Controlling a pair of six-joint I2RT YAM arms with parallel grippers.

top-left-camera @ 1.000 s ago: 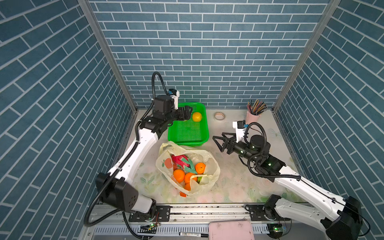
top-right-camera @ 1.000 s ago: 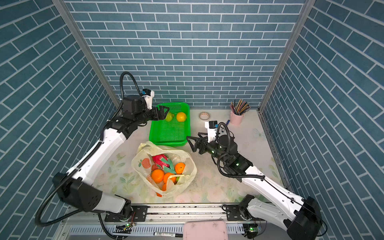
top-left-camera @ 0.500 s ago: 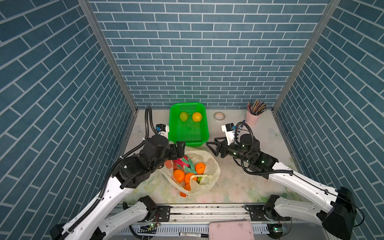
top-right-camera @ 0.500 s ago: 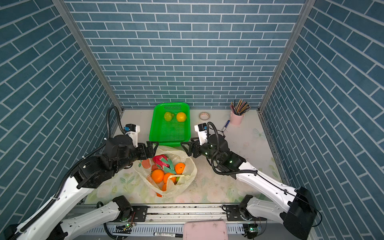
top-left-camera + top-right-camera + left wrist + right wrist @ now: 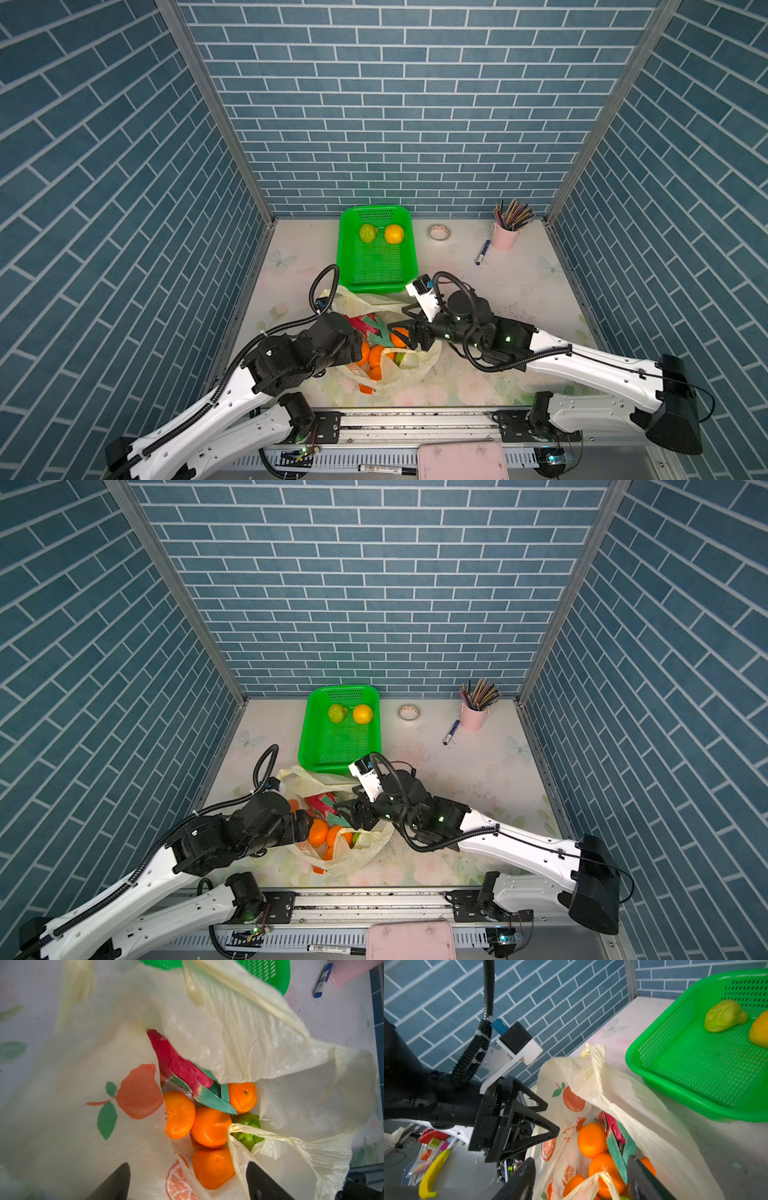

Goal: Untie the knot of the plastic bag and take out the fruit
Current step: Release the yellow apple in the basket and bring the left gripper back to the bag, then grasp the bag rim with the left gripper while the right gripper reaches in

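The plastic bag (image 5: 409, 368) (image 5: 361, 854) lies open on the table with its pale handle strips loose; the knot is out of view. Inside the bag lie oranges (image 5: 211, 1126), a pink-red dragon fruit (image 5: 180, 1066) and a green fruit (image 5: 247, 1132). My left gripper (image 5: 360, 347) (image 5: 187, 1164) is open at the bag's left side, its fingers wide apart over the mouth. My right gripper (image 5: 405, 328) (image 5: 581, 1158) is open above the bag's right side, straddling the oranges (image 5: 591, 1139) and gripping nothing. The left gripper (image 5: 552, 1119) faces it across the bag.
A green basket (image 5: 376, 278) behind the bag holds a green fruit (image 5: 368, 232) and a yellow fruit (image 5: 394, 234). At the back right are a tape roll (image 5: 439, 232), a marker (image 5: 482, 252) and a pink cup of pencils (image 5: 505, 237).
My left arm has swung from the basket down to the bag's left side. My right gripper has moved left over the bag, and its jaws have narrowed somewhat.
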